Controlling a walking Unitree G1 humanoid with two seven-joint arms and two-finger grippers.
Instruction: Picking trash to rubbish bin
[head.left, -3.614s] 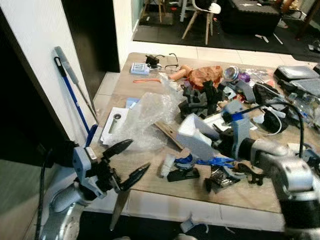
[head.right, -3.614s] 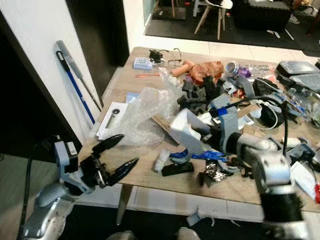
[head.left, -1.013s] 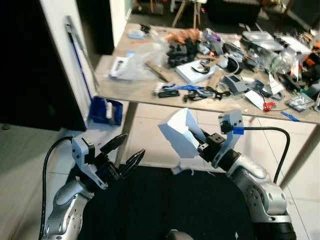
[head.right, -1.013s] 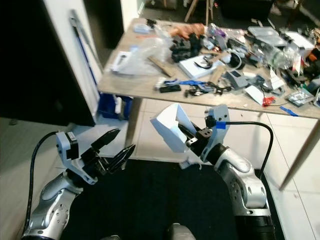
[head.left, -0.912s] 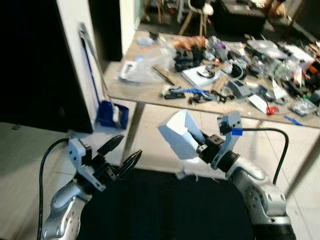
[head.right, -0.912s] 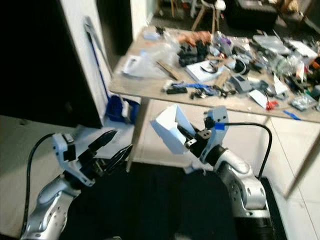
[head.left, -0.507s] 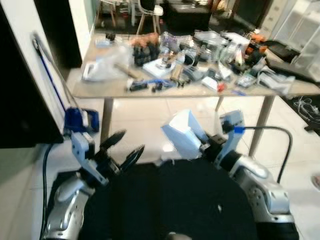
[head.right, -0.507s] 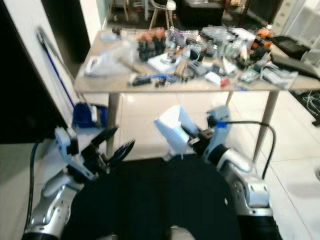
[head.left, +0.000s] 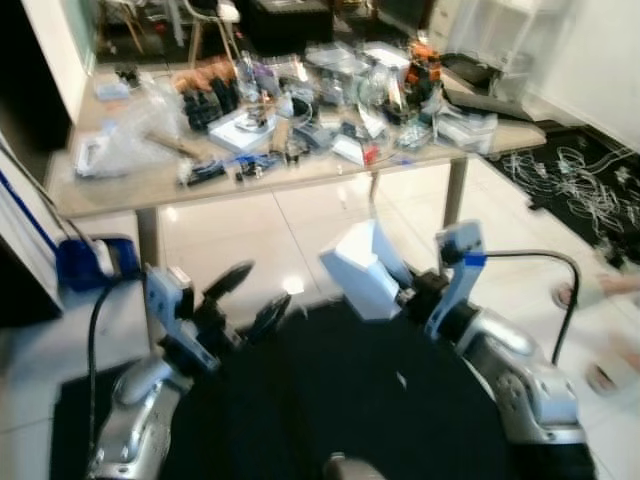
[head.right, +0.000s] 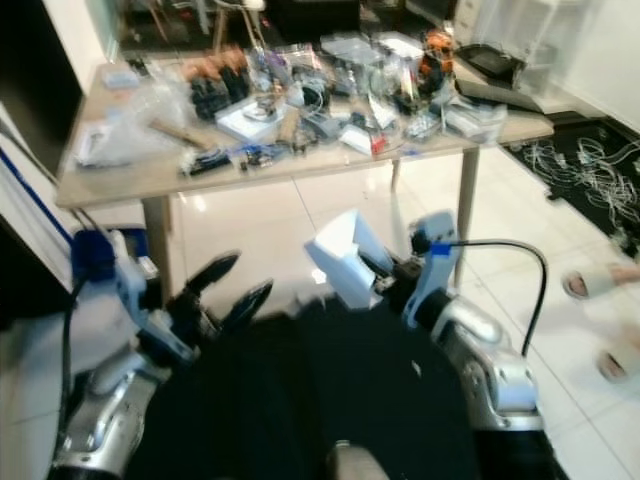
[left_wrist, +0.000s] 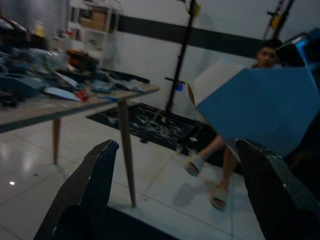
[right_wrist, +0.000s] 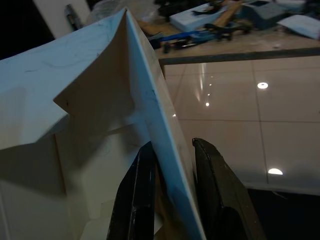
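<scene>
Currently, a white folded cardboard box (head.left: 362, 270) is held in the right gripper (right_wrist: 170, 165), whose 2 black fingers (right_wrist: 212, 190) are pressed against either side of 1 of the box's thin walls, as is seen plainly in the right wrist view. The box is carried in the air in front of the robot, above the edge of a black mat (head.left: 400, 400) and the glossy white tiled floor (head.left: 300, 225), well apart from the table (head.right: 100, 180). The left gripper (head.left: 245, 300) is held out at about the same height on the robot's left side, with its 2 fingers (left_wrist: 95, 185) spread wide apart and nothing between them. Behind both grippers, a wooden table on slim legs is seen, covered with clutter: a crumpled clear plastic bag (head.left: 125, 135) at its left end, dark foam pieces (head.right: 215, 95), a white flat box (head.right: 250, 118), blue-handled tools (head.left: 255, 165) near the front edge, and many small items that are too blurred to be named. A blue dustpan (head.left: 85, 265) is seen on the floor beside the left table leg. At the right edge of the eye views, a person's feet in sandals (head.right: 590, 285) are seen on the tiles, and tangled cables (head.right: 590, 160) are spread over a dark rug further back.
</scene>
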